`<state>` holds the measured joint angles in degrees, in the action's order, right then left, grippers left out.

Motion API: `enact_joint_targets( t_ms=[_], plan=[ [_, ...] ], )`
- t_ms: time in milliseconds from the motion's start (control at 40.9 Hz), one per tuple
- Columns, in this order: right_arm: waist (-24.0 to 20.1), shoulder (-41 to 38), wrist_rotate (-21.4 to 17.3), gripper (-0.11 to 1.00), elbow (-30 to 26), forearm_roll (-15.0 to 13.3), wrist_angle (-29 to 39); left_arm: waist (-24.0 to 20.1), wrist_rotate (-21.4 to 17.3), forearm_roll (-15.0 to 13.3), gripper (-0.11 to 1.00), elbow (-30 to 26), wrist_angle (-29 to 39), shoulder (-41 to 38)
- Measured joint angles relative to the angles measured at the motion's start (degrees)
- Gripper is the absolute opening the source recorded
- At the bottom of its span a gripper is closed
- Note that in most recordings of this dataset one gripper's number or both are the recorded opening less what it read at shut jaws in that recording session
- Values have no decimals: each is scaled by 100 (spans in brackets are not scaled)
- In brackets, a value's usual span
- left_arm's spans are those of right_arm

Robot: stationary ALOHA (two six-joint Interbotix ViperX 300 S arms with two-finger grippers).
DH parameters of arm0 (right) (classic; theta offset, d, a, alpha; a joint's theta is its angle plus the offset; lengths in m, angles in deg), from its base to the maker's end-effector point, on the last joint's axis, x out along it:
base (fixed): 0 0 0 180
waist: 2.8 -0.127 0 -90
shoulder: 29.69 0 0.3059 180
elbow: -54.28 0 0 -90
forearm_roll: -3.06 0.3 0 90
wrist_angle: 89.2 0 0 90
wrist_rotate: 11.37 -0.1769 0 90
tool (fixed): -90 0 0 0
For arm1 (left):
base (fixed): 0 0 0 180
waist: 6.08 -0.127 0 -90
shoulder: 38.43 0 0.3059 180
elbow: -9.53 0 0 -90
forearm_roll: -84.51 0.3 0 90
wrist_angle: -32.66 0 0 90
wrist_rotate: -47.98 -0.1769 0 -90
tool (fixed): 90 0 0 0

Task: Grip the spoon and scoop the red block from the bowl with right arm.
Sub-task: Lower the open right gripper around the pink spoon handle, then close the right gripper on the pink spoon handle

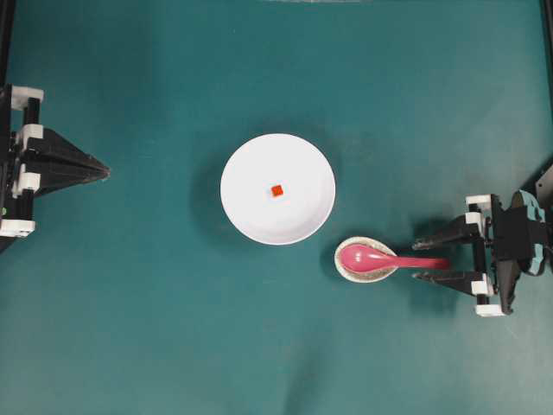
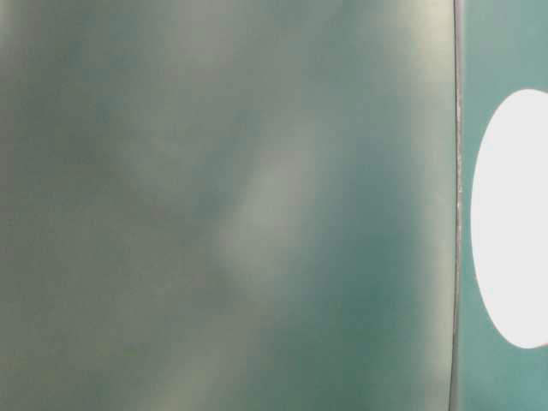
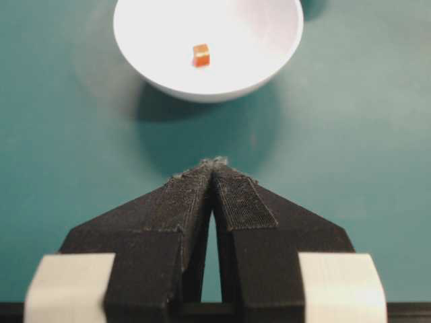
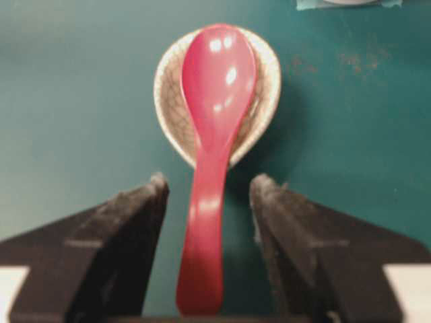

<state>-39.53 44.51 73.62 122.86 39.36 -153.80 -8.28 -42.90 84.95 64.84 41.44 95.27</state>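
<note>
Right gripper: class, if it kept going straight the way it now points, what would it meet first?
The spoon. The right gripper is open with the handle already between its fingers, so going on it would meet the scoop lying in the small crackled dish, height permitting.

Our right gripper point(image 1: 435, 262) has its fingers spread apart. Our left gripper point(image 1: 105, 172) has its fingers pressed together, pointing inward.

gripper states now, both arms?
Left end effector: closed, empty, short of the bowl.
Right end effector: open, fingers either side of the spoon handle, not gripping.
</note>
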Motion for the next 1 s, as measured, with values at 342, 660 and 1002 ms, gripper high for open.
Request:
enact_joint_targets(
  t_ms=[342, 660, 1002],
  plan=[
    [-9, -396, 0, 57, -44, 0, -343, 0, 9, 0, 0, 0, 18, 0],
    [-105, -413, 35, 53, -44, -9, -352, -9, 0, 9, 0, 0, 9, 0],
    [-132, -439, 62, 51, -62, -9, -352, -18, 0, 0, 0, 18, 18, 0]
  ],
)
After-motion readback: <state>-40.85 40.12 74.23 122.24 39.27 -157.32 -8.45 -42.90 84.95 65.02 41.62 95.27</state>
